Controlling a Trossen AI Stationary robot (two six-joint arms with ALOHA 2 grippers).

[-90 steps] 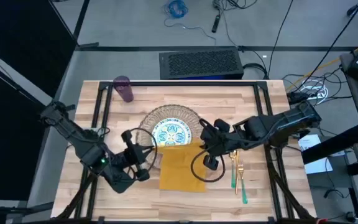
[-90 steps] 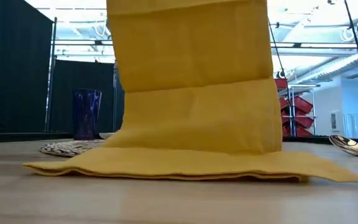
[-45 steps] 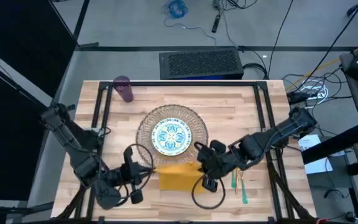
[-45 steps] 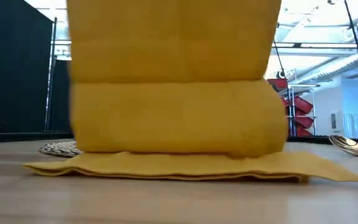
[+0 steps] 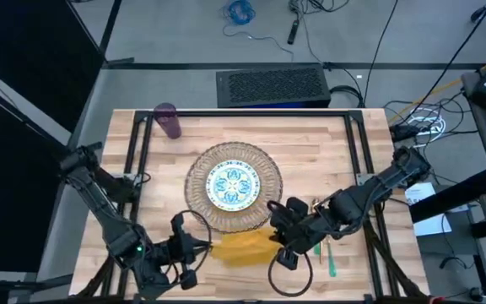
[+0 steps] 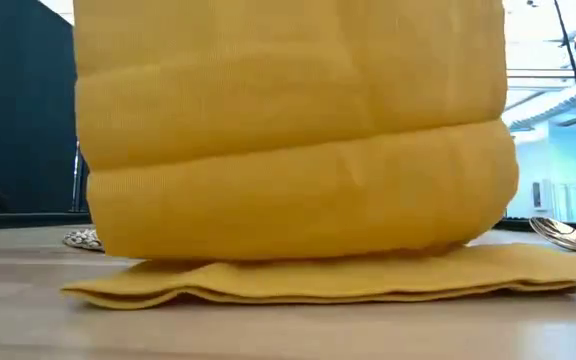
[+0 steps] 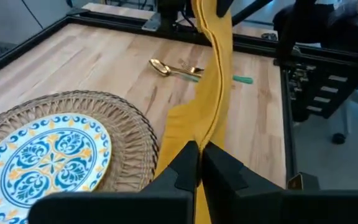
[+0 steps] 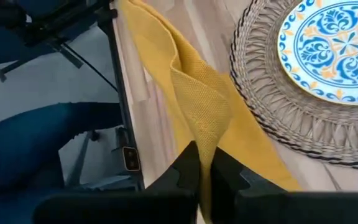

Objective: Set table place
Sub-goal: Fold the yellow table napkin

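Note:
The mustard-yellow napkin (image 5: 241,247) lies near the table's near edge, just in front of the round straw mat (image 5: 199,169) that carries the blue-patterned plate (image 5: 233,186). My left gripper (image 5: 197,251) is shut on the napkin's left end and my right gripper (image 5: 278,241) on its right end. The raised part of the napkin (image 6: 288,170) curls over the part lying flat on the wood (image 6: 328,282). The purple cup (image 5: 169,121) stands at the far left. The spoon (image 7: 166,68) and a teal handle (image 5: 331,266) lie right of the napkin, partly under my right arm. My left gripper pinches the left end of the napkin's raised edge (image 7: 202,134) between its two fingers, coming from the table's left. The cloth runs fairly taut from there across to the other gripper, and its lower part rests on the table. My right gripper pinches the right end of the same raised edge (image 8: 199,134) between its two fingers, coming from the table's right. The cloth bunches into a fold at the fingers; how many layers it has I cannot tell. The rest drapes down onto the wood.
The black metal frame (image 5: 251,116) runs around the tabletop. A dark box (image 5: 272,87) sits beyond the far edge, with cables on the floor. Bare wood lies left of the mat (image 5: 154,181) and along the far side.
Both grippers have gone toward the table's near edge, carrying the napkin's raised edge with them. The napkin has folded over itself: its near part has stayed on the wood while the lifted part has come forward over it, leaving the plate and mat uncovered.

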